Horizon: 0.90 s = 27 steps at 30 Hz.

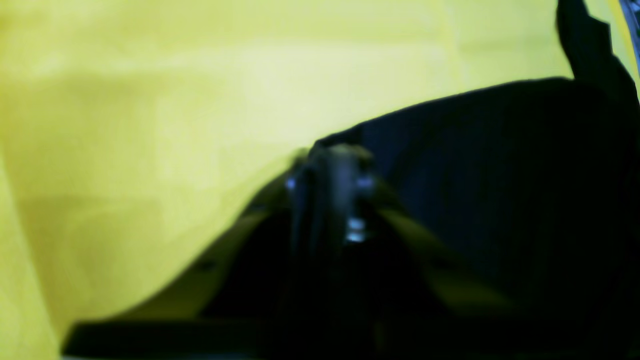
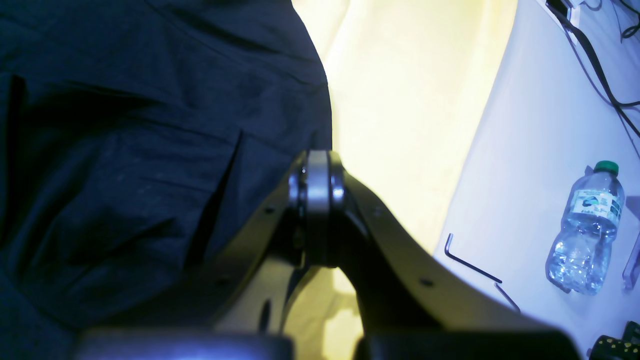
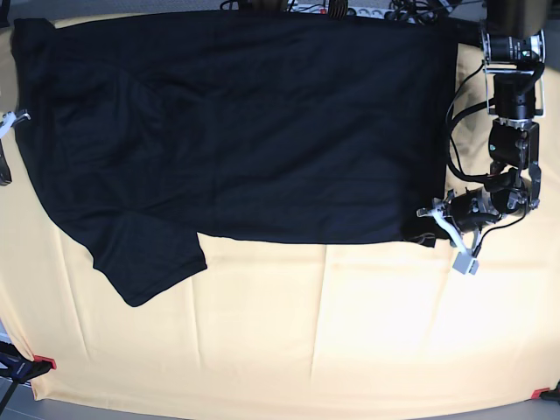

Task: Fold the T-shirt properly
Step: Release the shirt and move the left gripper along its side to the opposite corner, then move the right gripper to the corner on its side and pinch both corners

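Observation:
The black T-shirt (image 3: 245,122) lies spread flat across the far half of the yellow cloth (image 3: 306,332), one sleeve (image 3: 149,262) pointing toward the front left. My left gripper (image 3: 430,213) is at the shirt's front right corner. In the blurred left wrist view its jaws (image 1: 332,160) are closing on the edge of the T-shirt (image 1: 500,175). My right gripper (image 3: 13,118) is high above the shirt's left edge. The right wrist view shows this gripper (image 2: 317,165) shut well above the border of the T-shirt (image 2: 125,150).
On the bare white table beside the cloth lie a water bottle (image 2: 587,230) with a green cap, two hex keys (image 2: 470,265) and black cables (image 2: 600,75). Red clips (image 3: 44,361) pin the cloth's front corners. The left arm's body (image 3: 512,131) stands along the right edge.

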Each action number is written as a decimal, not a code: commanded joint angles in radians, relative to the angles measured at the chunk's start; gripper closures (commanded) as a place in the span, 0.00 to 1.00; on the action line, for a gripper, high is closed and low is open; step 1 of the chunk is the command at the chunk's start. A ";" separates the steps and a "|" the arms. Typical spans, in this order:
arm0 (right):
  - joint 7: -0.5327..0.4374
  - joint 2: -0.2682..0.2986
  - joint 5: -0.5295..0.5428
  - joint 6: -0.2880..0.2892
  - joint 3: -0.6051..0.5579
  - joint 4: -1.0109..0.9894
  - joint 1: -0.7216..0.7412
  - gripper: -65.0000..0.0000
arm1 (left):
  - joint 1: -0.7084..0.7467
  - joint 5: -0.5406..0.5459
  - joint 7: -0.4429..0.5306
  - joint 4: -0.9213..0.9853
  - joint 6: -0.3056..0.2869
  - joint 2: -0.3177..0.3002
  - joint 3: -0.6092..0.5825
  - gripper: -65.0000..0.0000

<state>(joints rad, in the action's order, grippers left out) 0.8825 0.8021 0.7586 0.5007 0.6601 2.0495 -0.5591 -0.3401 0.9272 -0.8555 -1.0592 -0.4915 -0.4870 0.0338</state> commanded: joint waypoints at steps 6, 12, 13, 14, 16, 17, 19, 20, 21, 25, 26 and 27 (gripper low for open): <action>-0.030 -0.003 -0.034 -0.009 0.014 0.010 0.024 0.86 | -0.023 0.011 0.010 -0.012 0.039 -0.017 0.006 1.00; -0.110 -0.096 -0.035 -0.070 0.014 -0.054 0.135 0.42 | -0.023 -0.007 0.010 -0.012 0.039 -0.017 0.006 1.00; -0.110 -0.110 -0.034 -0.076 0.014 -0.089 0.167 0.42 | -0.023 -0.010 0.011 -0.012 0.039 -0.017 0.006 1.00; -0.110 -0.124 -0.030 -0.075 0.013 -0.134 0.203 0.42 | -0.023 -0.014 0.012 -0.012 0.039 -0.017 0.006 1.00; -0.110 -0.140 -0.011 -0.068 0.003 -0.246 0.281 0.42 | -0.023 -0.029 0.015 -0.012 0.039 -0.017 0.006 1.00; -0.108 -0.145 0.005 -0.056 -0.008 -0.312 0.321 0.42 | -0.023 -0.035 0.016 -0.012 0.039 -0.017 0.006 1.00; -0.104 -0.146 0.046 -0.027 -0.040 -0.456 0.396 0.42 | -0.023 -0.037 0.016 -0.012 0.039 -0.017 0.006 1.00; -0.101 -0.146 0.064 -0.006 -0.061 -0.528 0.435 0.42 | -0.023 -0.037 0.016 -0.012 0.039 -0.017 0.006 1.00; -0.097 -0.146 0.081 0.016 -0.083 -0.599 0.476 0.42 | -0.023 -0.036 0.017 -0.012 0.039 -0.017 0.006 1.00; -0.074 -0.146 0.092 0.074 -0.181 -0.855 0.651 0.42 | -0.023 -0.037 0.017 -0.012 0.039 -0.017 0.006 1.00; -0.074 -0.146 0.090 0.084 -0.205 -0.912 0.690 0.42 | -0.023 -0.037 0.016 -0.012 0.039 -0.017 0.006 1.00; -0.075 -0.146 0.091 0.095 -0.227 -0.967 0.728 0.42 | -0.023 -0.037 0.017 -0.012 0.039 -0.017 0.006 1.00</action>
<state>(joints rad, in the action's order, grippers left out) 0.8284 0.6258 0.8371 0.5957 0.4255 1.0626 0.1558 -0.3424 0.8967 -0.8379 -1.0599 -0.4561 -0.4866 0.0338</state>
